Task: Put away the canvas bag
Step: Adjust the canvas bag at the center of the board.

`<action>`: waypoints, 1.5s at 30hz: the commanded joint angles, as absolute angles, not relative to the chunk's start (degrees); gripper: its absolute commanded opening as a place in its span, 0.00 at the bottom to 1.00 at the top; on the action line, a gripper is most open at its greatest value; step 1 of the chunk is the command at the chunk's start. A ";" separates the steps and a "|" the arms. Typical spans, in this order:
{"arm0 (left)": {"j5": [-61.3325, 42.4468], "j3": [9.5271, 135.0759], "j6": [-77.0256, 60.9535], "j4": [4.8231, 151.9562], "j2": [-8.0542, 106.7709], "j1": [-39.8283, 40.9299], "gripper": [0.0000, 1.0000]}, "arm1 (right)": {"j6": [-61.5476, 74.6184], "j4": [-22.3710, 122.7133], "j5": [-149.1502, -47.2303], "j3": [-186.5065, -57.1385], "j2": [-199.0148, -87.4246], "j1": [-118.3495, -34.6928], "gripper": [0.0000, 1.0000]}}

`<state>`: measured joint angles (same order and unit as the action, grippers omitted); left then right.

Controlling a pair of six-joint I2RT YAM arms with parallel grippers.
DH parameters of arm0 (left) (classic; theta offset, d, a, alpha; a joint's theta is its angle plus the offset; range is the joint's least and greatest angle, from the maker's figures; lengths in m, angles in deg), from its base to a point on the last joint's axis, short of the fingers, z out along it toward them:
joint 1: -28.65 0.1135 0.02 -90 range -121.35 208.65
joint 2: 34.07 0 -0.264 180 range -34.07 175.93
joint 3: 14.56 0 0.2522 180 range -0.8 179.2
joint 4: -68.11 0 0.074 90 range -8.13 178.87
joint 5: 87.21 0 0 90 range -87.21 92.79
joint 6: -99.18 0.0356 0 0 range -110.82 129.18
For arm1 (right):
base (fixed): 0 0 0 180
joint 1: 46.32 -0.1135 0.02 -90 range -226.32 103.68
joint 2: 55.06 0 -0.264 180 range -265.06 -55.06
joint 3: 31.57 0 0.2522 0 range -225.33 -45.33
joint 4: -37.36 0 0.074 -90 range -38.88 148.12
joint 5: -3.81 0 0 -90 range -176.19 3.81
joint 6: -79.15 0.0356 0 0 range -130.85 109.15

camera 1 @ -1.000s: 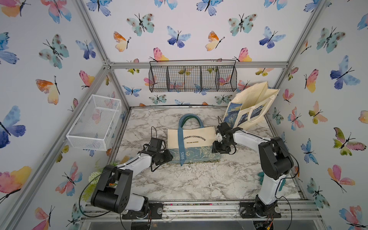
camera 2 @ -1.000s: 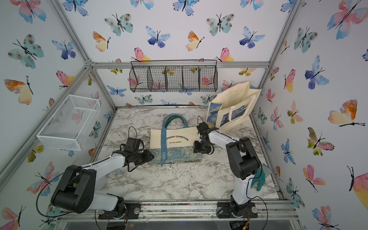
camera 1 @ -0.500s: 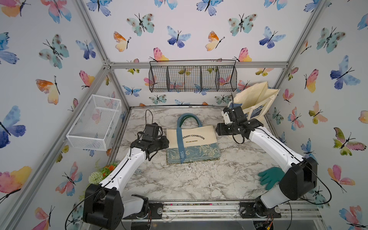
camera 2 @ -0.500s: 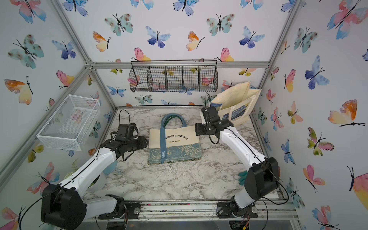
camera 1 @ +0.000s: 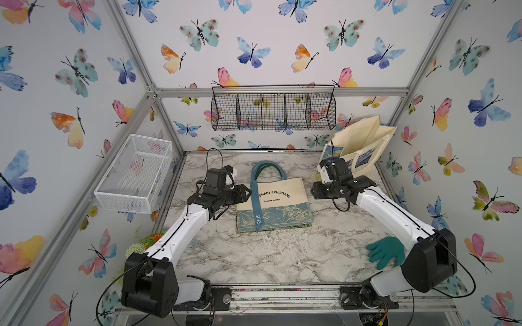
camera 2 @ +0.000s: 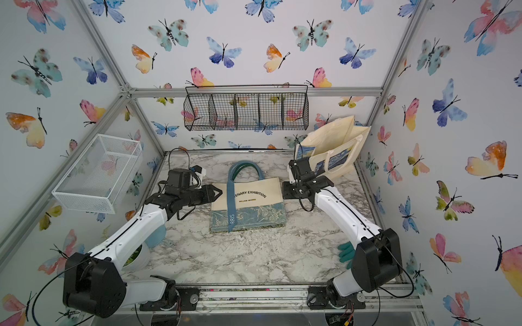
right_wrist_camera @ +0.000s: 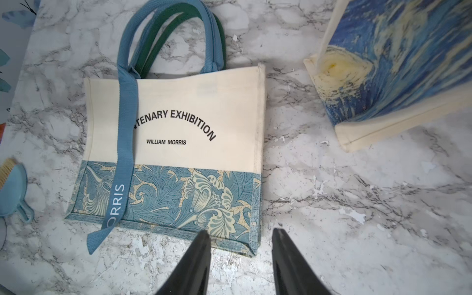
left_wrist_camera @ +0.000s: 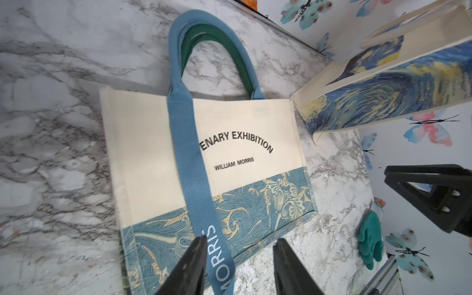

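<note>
The marble tabletop [camera 1: 268, 254] of my remote rig, seen in both top views, carries two bags. On the back wall at 12 o'clock hangs a black wire basket [camera 1: 274, 113] with several compartments. A white mesh basket [camera 1: 135, 175] is fixed to the side wall at about 10 o'clock.

At 1 o'clock a cream tote printed with a Starry Night scene [camera 1: 364, 141] stands open, leaning into the corner.

The task's thing, the William Morris canvas bag [camera 1: 278, 203], lies flat near the centre of the tabletop. Its blue handles [camera 1: 268, 169] point to 12 o'clock and its floral band faces 6 o'clock. One long blue strap [right_wrist_camera: 125, 127] marked "MORRIS" trails down the bag's face and over its bottom edge.

My two arms reach in from 7 and 5 o'clock and flank the bag. The left claw [camera 1: 250, 193] sits at the bag's 9 o'clock edge. Its fingers are parted about halfway and have nothing between them in the left wrist view [left_wrist_camera: 240, 238]. The right claw [camera 1: 312, 192] is just off the bag's 3 o'clock edge, between it and the tote. It is also partly parted and empty in the right wrist view [right_wrist_camera: 241, 231].

A green glove [camera 1: 385, 252] lies at 4 o'clock, beside the right arm.
</note>
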<state>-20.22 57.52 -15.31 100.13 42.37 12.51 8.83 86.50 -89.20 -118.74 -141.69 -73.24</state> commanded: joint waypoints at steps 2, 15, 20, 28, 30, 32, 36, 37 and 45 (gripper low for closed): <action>-24.37 59.87 -15.77 98.04 45.29 12.56 0.45 | 9.75 86.28 -92.69 -113.37 -149.01 -72.86 0.40; -26.96 56.86 -16.88 96.95 43.27 12.48 0.45 | 11.59 79.51 -98.35 -106.15 -154.20 -72.88 0.37; -26.94 56.79 -17.19 96.53 43.60 12.48 0.45 | 12.53 77.31 -103.00 -104.45 -154.52 -72.93 0.36; -26.82 55.71 -17.18 96.11 43.47 12.48 0.44 | 13.90 76.62 -105.71 -101.72 -152.35 -72.95 0.36; -26.76 55.40 -17.19 95.91 43.51 12.48 0.44 | 14.74 76.03 -106.71 -100.65 -151.19 -72.95 0.36; -26.75 55.11 -17.34 95.61 43.53 12.47 0.44 | 15.34 75.82 -107.19 -99.94 -150.15 -72.95 0.36; -26.92 54.83 -17.47 95.14 43.73 12.48 0.45 | 15.53 75.90 -107.19 -99.55 -149.28 -72.95 0.36; -26.88 54.89 -17.53 95.05 43.80 12.48 0.44 | 15.61 75.86 -107.50 -99.54 -149.27 -72.95 0.36; -26.83 54.53 -17.53 94.62 43.97 12.48 0.44 | 15.87 75.73 -108.88 -99.53 -149.01 -72.95 0.36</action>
